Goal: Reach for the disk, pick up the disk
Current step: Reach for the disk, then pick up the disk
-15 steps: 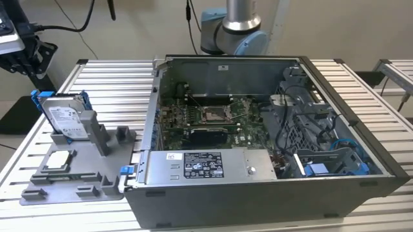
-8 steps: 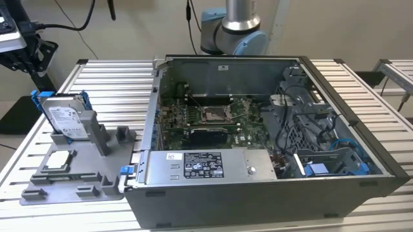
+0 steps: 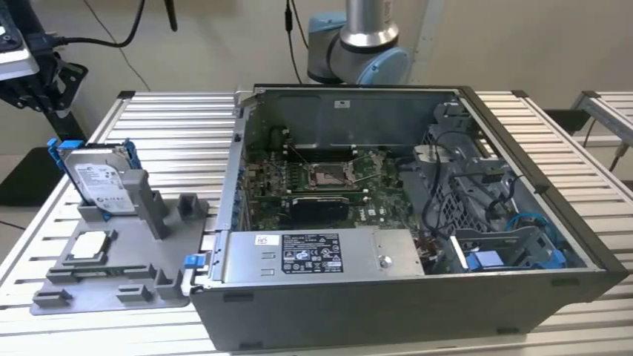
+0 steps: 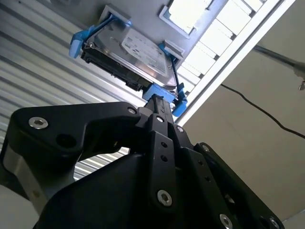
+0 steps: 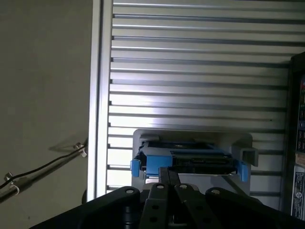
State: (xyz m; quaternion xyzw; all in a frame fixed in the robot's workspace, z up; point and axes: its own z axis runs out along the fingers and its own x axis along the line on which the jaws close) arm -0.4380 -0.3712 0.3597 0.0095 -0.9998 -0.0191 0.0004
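The disk (image 3: pixel 99 178), silver-grey with a white label and blue carrier rails, stands upright on edge in a grey holder (image 3: pixel 148 215) at the exterior view's left. My black gripper (image 3: pixel 30 81) hangs above it and further to that view's left, apart from it. In both wrist views the disk (image 4: pixel 138 50) (image 5: pixel 190 160) lies just beyond the fingertips. The gripper (image 4: pixel 158 101) (image 5: pixel 167 172) has its fingers pressed together with nothing between them, pointing at the disk's blue rail.
The holder is part of a grey fixture plate (image 3: pixel 129 285) that also carries a small square silver chip (image 3: pixel 89 243). An open computer case (image 3: pixel 396 222) with a long grey labelled box (image 3: pixel 316 256) stands at the exterior view's right. All rest on a slatted metal table (image 3: pixel 178 126).
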